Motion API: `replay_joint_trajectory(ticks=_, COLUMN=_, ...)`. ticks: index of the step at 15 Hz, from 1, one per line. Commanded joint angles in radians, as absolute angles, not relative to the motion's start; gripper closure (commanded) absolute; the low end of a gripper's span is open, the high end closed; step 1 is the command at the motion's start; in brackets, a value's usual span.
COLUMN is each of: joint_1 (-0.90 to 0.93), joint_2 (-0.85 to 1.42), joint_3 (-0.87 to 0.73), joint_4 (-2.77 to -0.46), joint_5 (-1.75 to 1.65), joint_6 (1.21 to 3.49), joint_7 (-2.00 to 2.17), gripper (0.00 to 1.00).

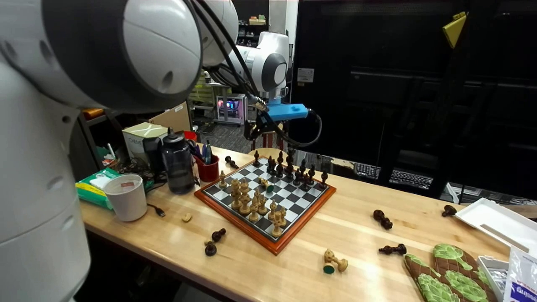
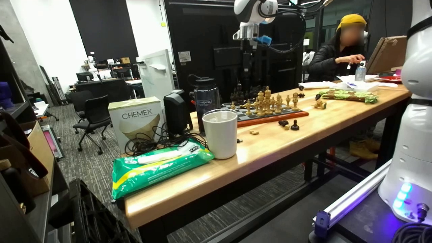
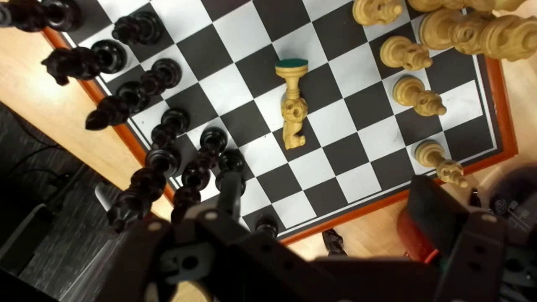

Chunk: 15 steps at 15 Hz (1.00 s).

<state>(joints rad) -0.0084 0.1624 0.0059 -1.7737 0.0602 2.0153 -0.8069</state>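
Pale piece (image 3: 293, 111) lies on its side near the middle of the board (image 3: 308, 165), green base (image 3: 291, 63) showing. I have the gripper (image 3: 327, 188) above, jaws spread wide. Dark pieces (image 3: 144, 182) stand along one edge.

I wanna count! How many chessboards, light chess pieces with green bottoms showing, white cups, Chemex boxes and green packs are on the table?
Chessboard: 1
Light chess pieces with green bottoms showing: 2 (one on the chessboard, one off it)
White cup: 1
Chemex box: 1
Green pack: 1
Total: 6
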Motion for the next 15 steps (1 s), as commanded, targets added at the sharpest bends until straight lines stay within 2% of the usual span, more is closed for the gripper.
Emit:
replay_joint_trajectory(ticks=1, joint_1=-0.019, joint_2=0.164, joint_3=0.017, joint_4=-1.772, joint_5=0.058, joint_6=2.013, joint_7=-0.805, gripper=0.00)
replay_joint_trajectory(ticks=15, joint_1=-0.073, joint_2=0.311, joint_3=0.041, joint_4=-1.763, joint_5=0.173, joint_6=2.076, joint_7=-0.931, gripper=0.00)
